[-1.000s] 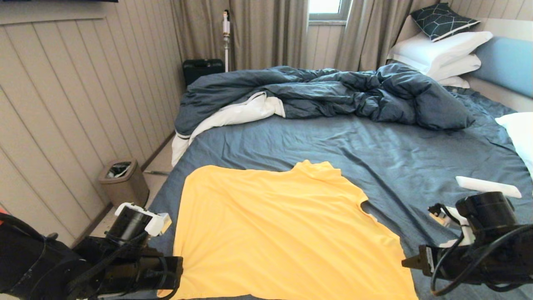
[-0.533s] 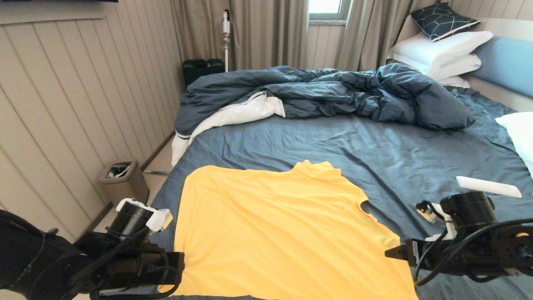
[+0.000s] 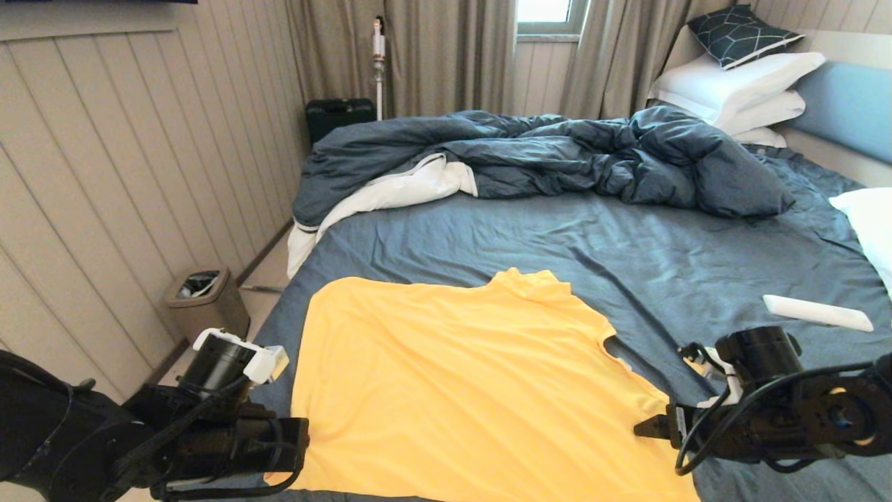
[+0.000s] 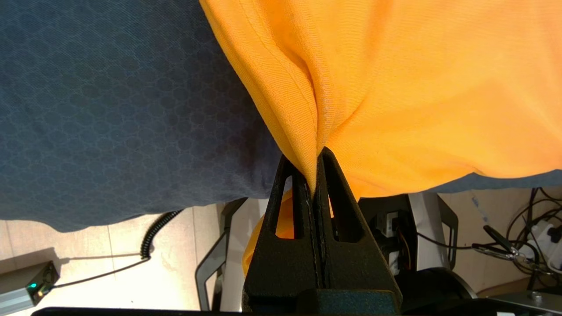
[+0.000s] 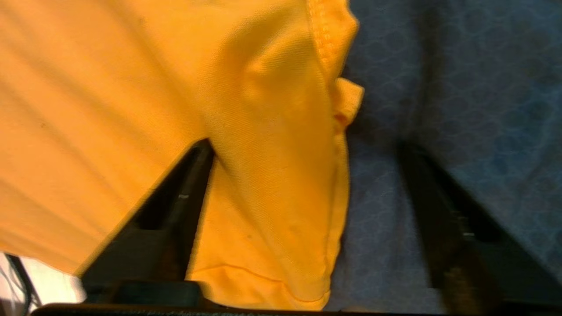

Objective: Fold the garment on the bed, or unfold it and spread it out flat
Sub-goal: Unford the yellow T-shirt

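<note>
The yellow garment (image 3: pixel 460 376) lies spread on the near part of the bed (image 3: pixel 683 265), collar toward the duvet. My left gripper (image 3: pixel 301 446) is at the shirt's near-left corner, shut on a pinched fold of the yellow fabric (image 4: pixel 417 79); the jaw tips (image 4: pixel 314 160) meet on the cloth. My right gripper (image 3: pixel 644 427) is at the shirt's near-right edge and stands open. In the right wrist view the gripper (image 5: pixel 307 147) straddles the hemmed side edge of the garment (image 5: pixel 131 109): one finger (image 5: pixel 175 210) lies over the yellow cloth and the other finger (image 5: pixel 443 210) over the bare sheet.
A rumpled dark blue duvet (image 3: pixel 557 150) fills the far half of the bed. White pillows (image 3: pixel 739 84) and a patterned cushion (image 3: pixel 739 31) sit at the headboard. A white flat object (image 3: pixel 815 312) lies on the sheet beyond my right arm. A bin (image 3: pixel 205 300) stands on the floor at left.
My right gripper has moved left across the sheet to the garment's right edge. The left arm has shifted only slightly and keeps its hold.
</note>
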Robot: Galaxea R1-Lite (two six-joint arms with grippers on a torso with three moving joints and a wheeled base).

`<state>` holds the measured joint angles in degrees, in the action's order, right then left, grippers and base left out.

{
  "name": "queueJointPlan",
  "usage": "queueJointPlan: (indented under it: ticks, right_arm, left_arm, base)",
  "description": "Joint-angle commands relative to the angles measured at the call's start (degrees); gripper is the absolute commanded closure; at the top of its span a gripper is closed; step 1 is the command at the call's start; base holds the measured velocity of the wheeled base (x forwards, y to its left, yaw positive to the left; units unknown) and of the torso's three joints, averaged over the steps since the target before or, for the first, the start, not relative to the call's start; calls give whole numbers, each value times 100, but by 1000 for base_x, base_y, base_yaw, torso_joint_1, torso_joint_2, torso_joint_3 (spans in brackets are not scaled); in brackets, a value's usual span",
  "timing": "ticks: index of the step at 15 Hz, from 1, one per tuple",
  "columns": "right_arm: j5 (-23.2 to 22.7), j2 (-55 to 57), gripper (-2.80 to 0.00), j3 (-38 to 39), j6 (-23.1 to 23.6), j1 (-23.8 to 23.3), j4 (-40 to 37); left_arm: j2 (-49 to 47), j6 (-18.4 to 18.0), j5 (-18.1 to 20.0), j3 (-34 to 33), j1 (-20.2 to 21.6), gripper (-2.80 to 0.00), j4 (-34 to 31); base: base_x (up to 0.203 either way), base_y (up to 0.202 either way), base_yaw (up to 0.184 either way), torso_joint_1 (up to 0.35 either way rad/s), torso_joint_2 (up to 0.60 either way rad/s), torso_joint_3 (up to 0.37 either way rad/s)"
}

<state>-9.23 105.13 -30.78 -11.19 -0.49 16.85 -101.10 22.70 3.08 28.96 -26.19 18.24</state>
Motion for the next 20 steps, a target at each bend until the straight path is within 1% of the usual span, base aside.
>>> queueJointPlan:
  ticks: [1,8,9,12,15,20]
  right_arm:
    - [-10,87,0,-7,-15,-11,43]
    - [-5,-127,0,59,-41,-66,41]
    - [2,-233,0,63,-41,-88,38]
    - [9,-524,0,66,33,-353,29]
    - [9,-590,0,121,149,-553,-1]
    - [9,-558,0,291,246,-552,10]
  left_arm:
    - [20,24,-1,-28,14,0,13]
    - [119,23,-18,-49,56,0,-9]
    - [204,16,-21,-47,65,0,-127]
    - [451,-17,-52,-33,74,0,-462]
    - [676,-140,-97,-83,79,0,-772]
    - [572,-125,-19,-211,70,0,-796]
  base:
    - [0,0,0,0,0,0]
    - [0,0,0,0,0,0]
    - [0,0,0,0,0,0]
    - [0,0,0,0,0,0]
    - [0,0,0,0,0,0]
    - [0,0,0,0,0,0]
